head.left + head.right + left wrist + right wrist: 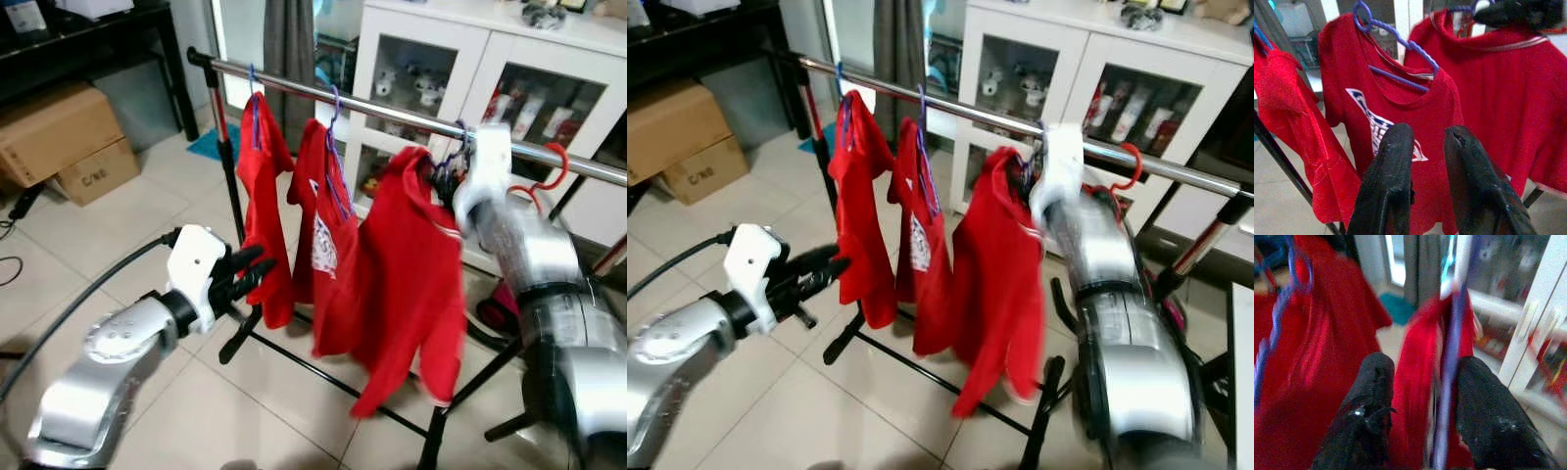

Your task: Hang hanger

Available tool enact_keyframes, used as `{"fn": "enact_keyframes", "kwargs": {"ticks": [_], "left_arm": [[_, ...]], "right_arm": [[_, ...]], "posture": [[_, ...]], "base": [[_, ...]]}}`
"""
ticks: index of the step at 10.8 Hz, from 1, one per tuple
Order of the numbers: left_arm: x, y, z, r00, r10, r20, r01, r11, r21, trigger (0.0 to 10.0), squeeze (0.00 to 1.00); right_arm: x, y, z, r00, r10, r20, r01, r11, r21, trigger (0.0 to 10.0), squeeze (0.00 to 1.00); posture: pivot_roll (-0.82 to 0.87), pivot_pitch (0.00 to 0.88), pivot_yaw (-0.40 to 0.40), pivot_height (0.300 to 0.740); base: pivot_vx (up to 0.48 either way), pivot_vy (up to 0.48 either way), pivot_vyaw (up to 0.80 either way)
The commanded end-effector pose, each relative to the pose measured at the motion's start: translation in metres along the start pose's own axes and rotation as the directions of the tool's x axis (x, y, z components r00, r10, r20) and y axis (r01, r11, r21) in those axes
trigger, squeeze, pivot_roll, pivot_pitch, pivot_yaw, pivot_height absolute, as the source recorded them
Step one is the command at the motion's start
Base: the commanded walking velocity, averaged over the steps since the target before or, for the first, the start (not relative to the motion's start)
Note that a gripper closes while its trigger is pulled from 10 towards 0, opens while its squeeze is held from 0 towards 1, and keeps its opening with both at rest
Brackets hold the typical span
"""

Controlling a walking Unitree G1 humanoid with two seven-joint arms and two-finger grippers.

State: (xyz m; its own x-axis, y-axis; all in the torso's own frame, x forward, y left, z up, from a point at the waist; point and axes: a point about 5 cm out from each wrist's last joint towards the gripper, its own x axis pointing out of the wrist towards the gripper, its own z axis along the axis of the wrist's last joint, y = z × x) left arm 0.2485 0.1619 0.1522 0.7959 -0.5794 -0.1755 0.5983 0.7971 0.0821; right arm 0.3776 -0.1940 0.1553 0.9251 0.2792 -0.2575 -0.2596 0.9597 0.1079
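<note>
Purple hanger (1448,382) blurred between right gripper (1422,396) fingers.

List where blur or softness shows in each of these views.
Left eye view: the right arm and third red shirt are motion-smeared, the rail sharp. Right eye view: the same smear, heavier on the forearm. Left wrist view: fairly crisp on the middle shirt and its purple hanger. Right wrist view: soft throughout, the right gripper straddling a streaked hanger.
</note>
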Motion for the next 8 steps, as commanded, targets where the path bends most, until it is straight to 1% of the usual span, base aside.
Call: {"fn": "enact_keyframes", "kwargs": {"ticks": [1,2,3,4,5,6,7,8], "left_arm": [[0.005,0.002,-0.001,0.997,0.075,0.001,-0.075,0.997,0.002,10.0,0.0],[0.006,0.003,-0.004,0.99,0.143,0.012,-0.142,0.99,-0.02,10.0,0.0],[0.005,0.001,-0.008,0.972,0.234,0.03,-0.233,0.972,-0.033,10.0,0.0],[0.002,0.001,-0.013,0.959,0.282,0.021,-0.281,0.959,-0.05,10.0,0.0],[-0.002,-0.003,-0.017,0.956,0.294,0.018,-0.292,0.955,-0.051,10.0,0.0],[-0.007,-0.006,-0.019,0.947,0.32,0.033,-0.318,0.946,-0.058,10.0,0.0],[-0.014,-0.009,-0.024,0.933,0.358,0.04,-0.355,0.933,-0.066,10.0,0.0],[-0.016,-0.011,-0.025,0.931,0.361,0.048,-0.357,0.931,-0.071,10.0,0.0]], "right_arm": [[-0.015,0.006,0.006,0.998,0.054,0.034,-0.054,0.998,-0.027,10.0,1.0],[-0.03,0.011,-0.006,0.997,0.075,0.033,-0.073,0.996,-0.041,10.0,1.0],[-0.052,0.022,-0.017,0.992,0.099,0.083,-0.096,0.995,-0.031,10.0,1.0],[-0.067,0.03,-0.022,0.987,0.088,0.134,-0.087,0.996,-0.015,10.0,1.0],[-0.079,0.038,-0.028,0.98,0.085,0.177,-0.079,0.996,-0.043,10.0,1.0],[-0.095,0.045,-0.045,0.981,0.057,0.185,-0.052,0.998,-0.036,10.0,0.51],[-0.116,0.044,-0.077,0.991,-0.025,0.132,0.024,1.0,0.012,10.0,0.0],[-0.123,0.046,-0.087,0.995,-0.045,0.092,0.044,0.999,0.013,10.0,0.0]], "posture": [[0.09,0.0,0.026,0.74],[0.07,0.0,0.028,0.74],[0.07,0.0,0.025,0.74],[0.07,0.0,0.019,0.74],[0.07,0.0,0.008,0.74],[0.07,0.0,-0.01,0.74],[0.08,0.0,-0.023,0.74],[0.09,0.0,-0.033,0.74]], "base": [[0.0,0.0,0.0],[0.0,0.0,0.0],[0.0,0.0,0.0],[0.0,0.0,0.0],[0.0,0.0,0.0],[0.0,0.0,0.0],[0.0,0.0,0.0],[0.0,0.442,0.0]]}}
